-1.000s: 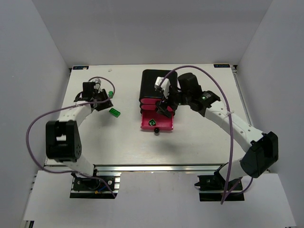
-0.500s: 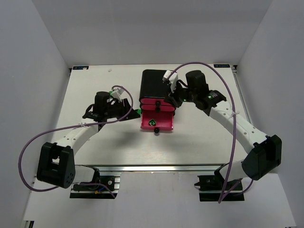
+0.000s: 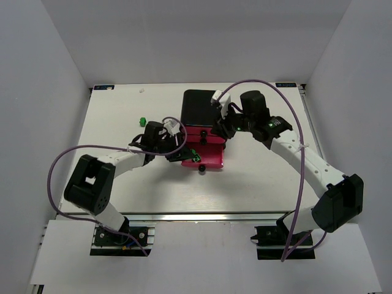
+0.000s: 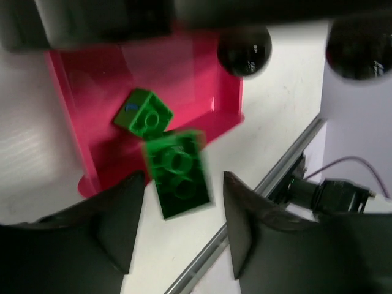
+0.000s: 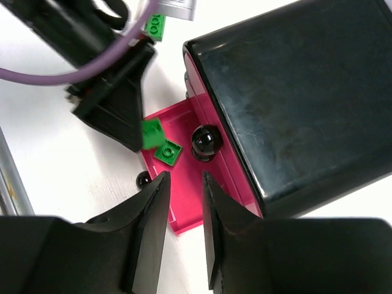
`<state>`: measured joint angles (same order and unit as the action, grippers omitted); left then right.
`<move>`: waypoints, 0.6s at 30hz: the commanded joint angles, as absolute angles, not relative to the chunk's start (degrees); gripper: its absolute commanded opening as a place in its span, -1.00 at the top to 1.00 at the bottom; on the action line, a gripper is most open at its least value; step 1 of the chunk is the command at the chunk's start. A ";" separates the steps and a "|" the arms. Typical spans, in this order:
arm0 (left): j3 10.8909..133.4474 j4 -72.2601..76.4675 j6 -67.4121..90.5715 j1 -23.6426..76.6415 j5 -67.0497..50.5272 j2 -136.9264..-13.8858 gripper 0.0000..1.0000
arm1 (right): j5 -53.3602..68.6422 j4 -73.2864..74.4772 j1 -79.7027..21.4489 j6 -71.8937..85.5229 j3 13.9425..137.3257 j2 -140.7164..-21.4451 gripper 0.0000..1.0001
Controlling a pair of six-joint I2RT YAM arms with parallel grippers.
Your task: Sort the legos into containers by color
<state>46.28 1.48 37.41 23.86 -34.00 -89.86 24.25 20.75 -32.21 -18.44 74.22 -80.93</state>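
The bottom pink drawer (image 3: 211, 160) (image 5: 184, 202) stands pulled out of the black casing (image 3: 197, 109) (image 5: 294, 92). One green lego (image 4: 143, 113) (image 5: 167, 152) lies in it. A second, darker green lego (image 4: 177, 174) (image 5: 150, 133) shows blurred between the fingers of my left gripper (image 3: 184, 155) (image 4: 182, 184), with a gap on each side; the jaws are open, above the drawer's front corner. My right gripper (image 3: 220, 132) (image 5: 184, 202) hovers over the drawer's right side, jaws slightly apart and empty. Another green lego (image 3: 142, 121) (image 5: 155, 26) lies on the table to the left.
The two upper drawers are pushed in; two round black knobs show above the open drawer, whose own knob (image 3: 200, 168) (image 5: 143, 179) points toward me. The aluminium rail (image 3: 202, 215) runs along the table's near edge.
My left arm swung right from the table's left side to the open drawer with a green lego, and its jaws widened. My right gripper barely moved but narrowed.
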 commanded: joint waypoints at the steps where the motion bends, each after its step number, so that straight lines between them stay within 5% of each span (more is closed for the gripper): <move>1: 51.50 2.20 38.15 24.96 -30.15 -90.44 -0.33 | 25.58 18.90 -31.82 -18.10 73.48 -78.14 0.33; 4: 52.73 1.58 37.97 25.49 -28.74 -89.66 -0.56 | 26.10 19.25 -31.82 -18.63 72.95 -77.78 0.28; 7: 53.26 0.36 37.97 25.49 -27.87 -87.11 -0.58 | 30.57 21.35 -31.82 -20.82 73.56 -78.22 0.10; 10: 53.26 -3.06 37.79 25.49 -25.24 -81.86 -0.55 | 38.30 23.63 -32.34 -23.98 74.53 -79.45 0.14; 13: 51.95 -9.10 38.23 24.17 -17.20 -75.96 -0.18 | 44.37 23.64 -33.48 -25.66 75.84 -82.17 0.40; 14: 51.42 -11.40 38.32 23.56 -13.14 -71.07 0.27 | 44.30 23.64 -34.53 -26.01 76.63 -84.53 0.46; 15: 51.16 -14.04 38.84 23.55 -9.09 -68.49 0.50 | 43.77 23.82 -35.24 -26.54 77.77 -85.77 0.47; 17: 50.63 -23.70 40.77 23.03 4.74 -61.22 0.92 | 40.63 25.75 -38.65 -28.12 83.30 -91.02 0.48; 18: 50.02 -26.69 43.13 23.03 8.66 -58.82 0.95 | 39.39 26.45 -39.63 -28.21 85.58 -92.88 0.48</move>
<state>51.11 -13.91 39.79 23.77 -10.50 -66.89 39.16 25.06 -36.40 -25.54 79.61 -88.40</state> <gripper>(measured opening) 0.064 0.263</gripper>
